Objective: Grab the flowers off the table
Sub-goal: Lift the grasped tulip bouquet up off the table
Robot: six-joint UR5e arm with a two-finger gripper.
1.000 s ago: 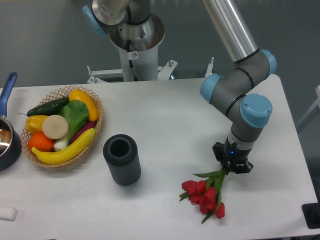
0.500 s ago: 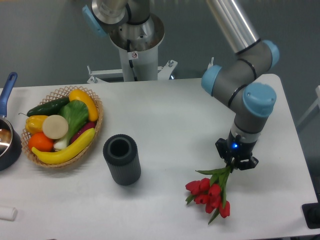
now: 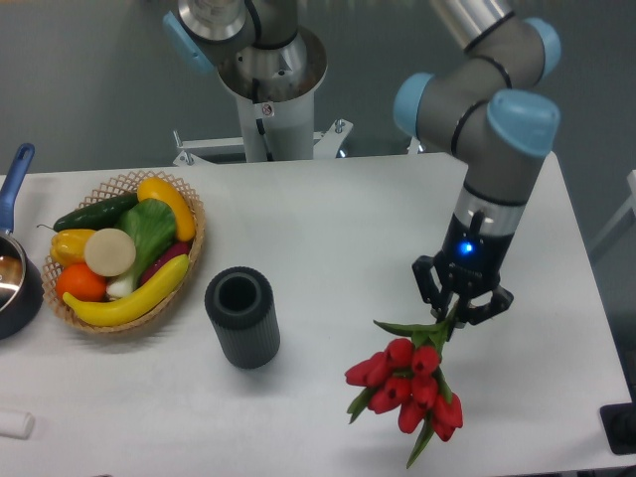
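Note:
The flowers [image 3: 407, 383], a bunch of red tulips with green leaves, hang head-down over the front right of the white table [image 3: 328, 229]. My gripper [image 3: 455, 310] is shut on their green stems just above the blooms. The bunch looks lifted off the tabletop and tilts toward the front left. The stem ends are hidden inside the fingers.
A dark grey cylinder vase [image 3: 241, 316] stands left of the flowers. A wicker basket [image 3: 195, 214] of fruit and vegetables sits at the left, with a dark pot [image 3: 15, 283] at the left edge. The robot base [image 3: 266, 89] stands behind the table.
The arm has risen, carrying the flowers up with it. The bunch now appears larger and hangs freely beneath the gripper, shifted slightly left.

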